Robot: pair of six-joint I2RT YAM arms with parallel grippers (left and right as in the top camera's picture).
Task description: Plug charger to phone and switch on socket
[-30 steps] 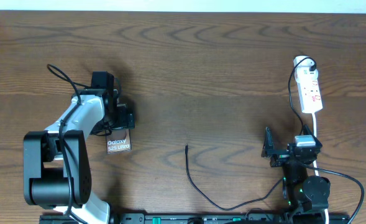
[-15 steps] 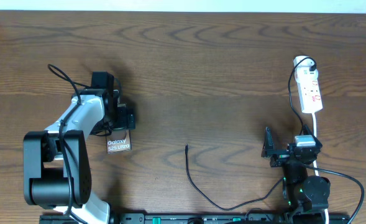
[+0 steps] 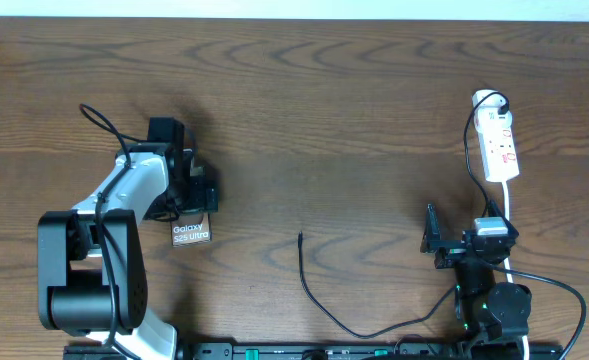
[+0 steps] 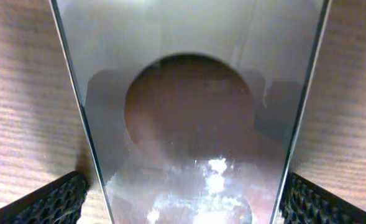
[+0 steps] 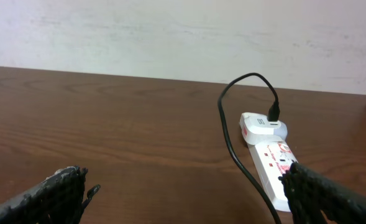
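**Position.** The phone [image 3: 191, 234] lies flat on the counter [image 3: 324, 120]. Only its lettered end shows beyond the left gripper [image 4: 186, 202]. The jaws straddle the phone's two long edges, with the pads at or just off the glass. They have not closed on it.

The charger [image 3: 303, 265] lies loose, well apart from the phone on its socket side, with the plug tip [image 3: 301, 238] pointing away from the arm bases. The socket [image 3: 501, 145] is farther from the phone again, at the far right of the counter. The right gripper [image 5: 189, 196] rests between the charger and the socket, jaws spread wide and empty.

**Hazards, as judged.**
1. The phone's face is glossy and its edges are thin. A light or off-centre pinch could let it pivot or slip.
2. The phone's charging port is not visible, so the plug could be offered to the wrong end.
3. The plug tip is slim and the cable limp. It could twist in the jaws and miss the port.
4. The white cord [image 3: 507, 215] runs beside the right arm and could snag.
5. The socket looks light. A press on the switch could push it along rather than toggle it.
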